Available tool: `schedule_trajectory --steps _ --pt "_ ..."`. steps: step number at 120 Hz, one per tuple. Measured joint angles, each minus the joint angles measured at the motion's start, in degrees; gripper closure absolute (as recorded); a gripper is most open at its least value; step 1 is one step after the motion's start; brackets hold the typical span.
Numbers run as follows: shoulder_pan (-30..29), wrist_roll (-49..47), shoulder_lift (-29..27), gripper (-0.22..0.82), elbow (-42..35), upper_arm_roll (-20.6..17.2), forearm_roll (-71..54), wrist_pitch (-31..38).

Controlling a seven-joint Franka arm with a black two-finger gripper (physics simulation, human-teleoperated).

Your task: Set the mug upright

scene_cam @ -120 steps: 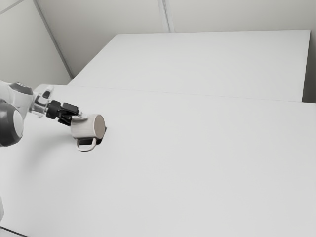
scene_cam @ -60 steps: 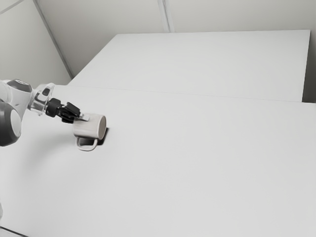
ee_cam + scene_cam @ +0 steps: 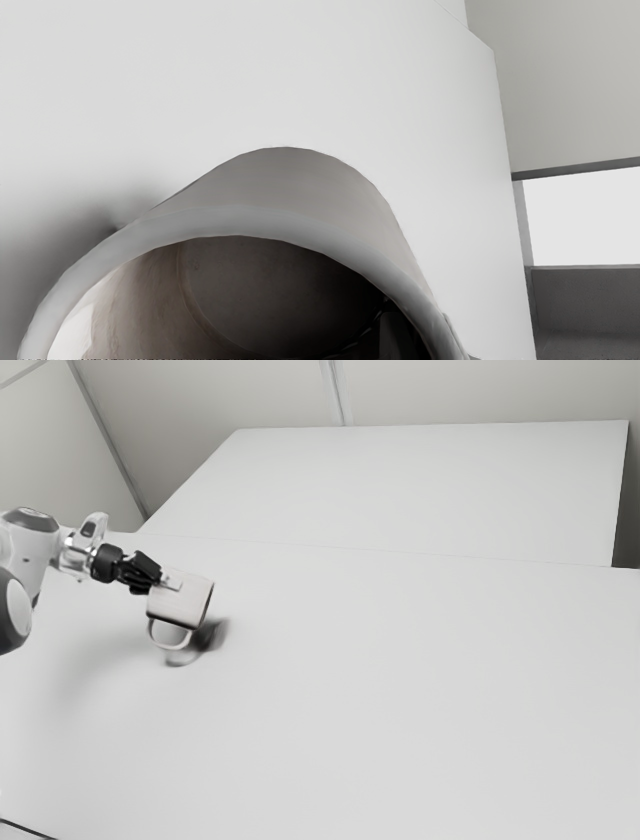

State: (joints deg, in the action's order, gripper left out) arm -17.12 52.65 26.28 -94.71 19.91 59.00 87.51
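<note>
One tipped mug [image 3: 180,603] being held over table [image 3: 400,690], short of far edge, wall being pinched by nearly shut gripper [image 3: 171,582]; drop being risked by thin hold.

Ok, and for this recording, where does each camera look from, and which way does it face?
Exterior view: set at the arm's side, above the table, looking down across it toward the wall; the arm enters from the exterior view's left, with the tool on the mug.
Wrist view: mounted on the arm's hand, looking into the mug's mouth and past it over the table; part of a finger shows inside the mug.
Shared: the mug and the table.
</note>
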Motion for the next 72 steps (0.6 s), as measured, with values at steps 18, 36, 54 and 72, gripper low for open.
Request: schedule_trajectory --steps 18,36,54,72 --pt "3.9 -5.3 -5.1 0.77 -3.4 -0.7 -8.9 7.3" --pt "10.1 -12.2 -11.6 0.78 -12.0 -0.8 -18.5 18.4" --pt "15.7 -19.5 -15.6 0.78 -17.9 -0.8 -28.8 29.7" --pt "19.4 -27.7 -18.6 0.78 -21.5 -0.3 -37.9 35.8"
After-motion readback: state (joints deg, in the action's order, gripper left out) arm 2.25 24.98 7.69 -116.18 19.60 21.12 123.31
